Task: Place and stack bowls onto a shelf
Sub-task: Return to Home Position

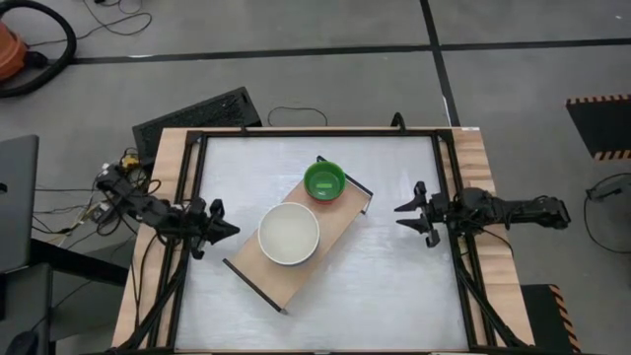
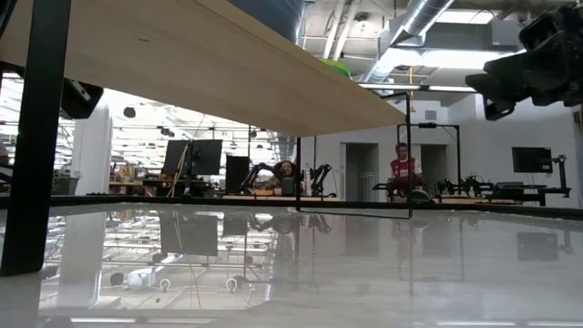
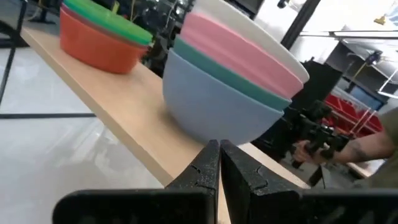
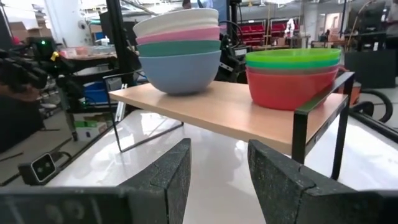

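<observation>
I count one long light-wood shelf [image 1: 340, 219] with black metal frames, and on it two stacks of round plastic bowls. The larger stack has four: one blue bowl [image 4: 180, 71], one teal bowl [image 4: 179, 47], one pink bowl [image 4: 177, 35] and one cream white bowl [image 4: 177, 22]. In the smaller stack I can count surely only two, one red bowl [image 4: 289, 87] and one lime green bowl [image 4: 293, 58]; the thin rims between them I cannot count. There are two dark arms with one gripper each: the left gripper [image 1: 235, 226] and the right gripper [image 1: 398, 215].
</observation>
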### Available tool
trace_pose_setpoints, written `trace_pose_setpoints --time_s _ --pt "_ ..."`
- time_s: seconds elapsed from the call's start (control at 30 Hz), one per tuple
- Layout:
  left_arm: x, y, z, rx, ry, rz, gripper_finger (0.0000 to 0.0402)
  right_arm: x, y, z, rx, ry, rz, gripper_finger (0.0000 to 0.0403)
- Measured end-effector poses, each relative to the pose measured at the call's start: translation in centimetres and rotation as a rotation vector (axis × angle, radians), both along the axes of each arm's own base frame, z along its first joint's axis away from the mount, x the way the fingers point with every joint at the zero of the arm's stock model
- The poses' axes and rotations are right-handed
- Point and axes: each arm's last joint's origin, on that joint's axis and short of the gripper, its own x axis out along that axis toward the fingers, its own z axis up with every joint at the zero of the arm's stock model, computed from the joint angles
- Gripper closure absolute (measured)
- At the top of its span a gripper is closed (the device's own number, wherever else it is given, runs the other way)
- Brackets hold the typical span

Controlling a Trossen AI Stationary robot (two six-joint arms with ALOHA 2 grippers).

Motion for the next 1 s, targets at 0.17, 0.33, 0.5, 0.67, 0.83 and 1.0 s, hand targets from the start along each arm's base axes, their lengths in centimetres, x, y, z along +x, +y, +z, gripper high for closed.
trace_pose_setpoints --time_s 0.17,0.33,0.5,0.67,0.83,1.0 --pt "-0.11 -0.11 0.05 0.017 -0.004 0.015 0.0401 0.0 -0.15 -0.01 -0.013 0.0 -0.016 0.022" --pt "-0.13 -0.15 0.02 0.045 -0.004 0.019 0.0401 0.0 -0.2 -0.04 -0.007 0.002 -0.021 0.022" --pt "-0.1 -0.21 -0.31 0.085 0.024 0.008 0.0402 0.0 -0.2 -0.04 -0.006 0.002 -0.021 0.022" --pt "-0.04 -0.34 -0.49 0.157 0.037 -0.017 0.0401 0.01 -0.2 -0.05 -0.006 0.003 -0.021 0.022" --pt "-0.04 -0.34 -0.49 0.179 0.036 -0.016 0.0401 0.01 -0.2 -0.03 -0.006 0.001 -0.021 0.022" --pt "-0.04 -0.34 -0.48 0.172 0.037 -0.017 0.0401 0.01 -0.2 -0.03 -0.005 0.0 -0.021 0.022"
